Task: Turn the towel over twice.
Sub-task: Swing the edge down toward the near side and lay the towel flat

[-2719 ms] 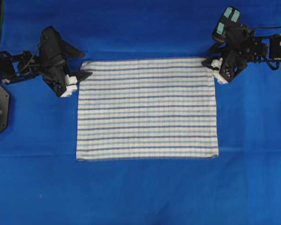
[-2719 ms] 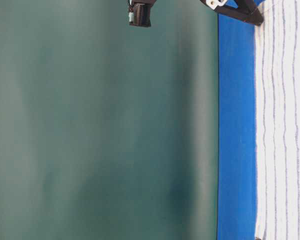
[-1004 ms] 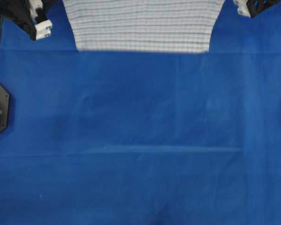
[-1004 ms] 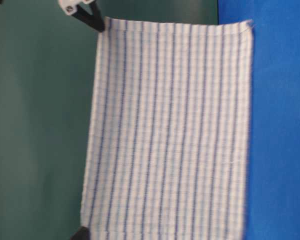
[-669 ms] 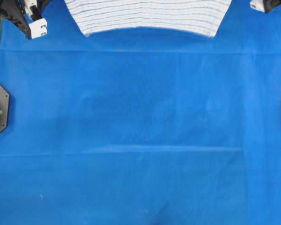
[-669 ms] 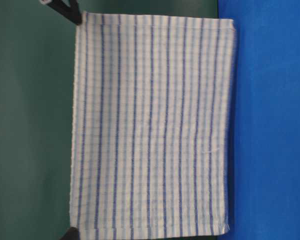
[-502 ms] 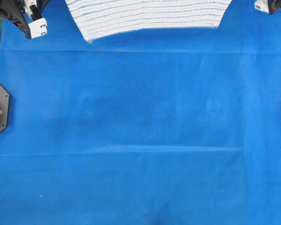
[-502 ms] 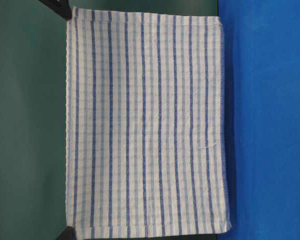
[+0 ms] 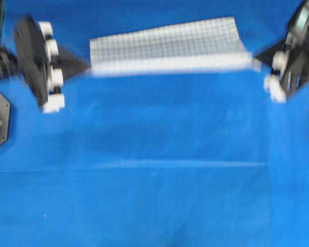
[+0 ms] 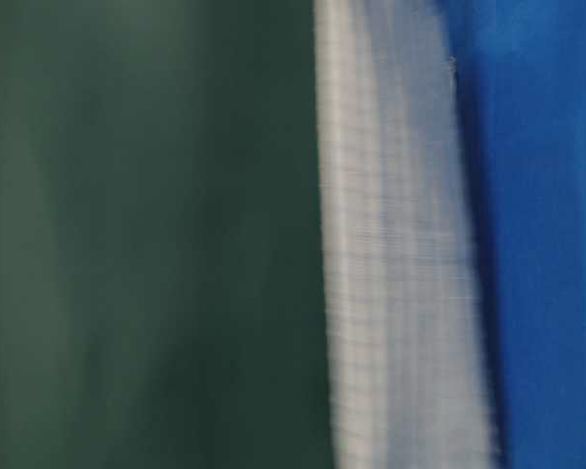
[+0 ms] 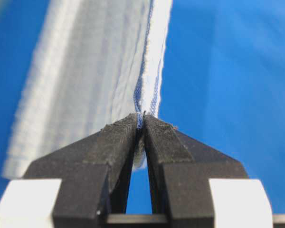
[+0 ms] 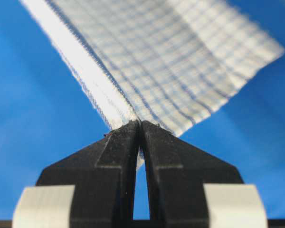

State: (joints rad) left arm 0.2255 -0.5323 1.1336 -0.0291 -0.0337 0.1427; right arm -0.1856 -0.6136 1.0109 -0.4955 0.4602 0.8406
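Towel (image 9: 165, 46) stretched lengthwise between left claw (image 9: 87, 66) and right claw (image 9: 255, 55), each clamped tight on a corner, above the surface (image 9: 154, 180)

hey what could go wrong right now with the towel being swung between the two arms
The left gripper and right gripper each pinch only a thin hem corner of the towel, so a fast swing could tug a corner free. The hanging part trails behind the held edge and may land folded or bunched on the table.
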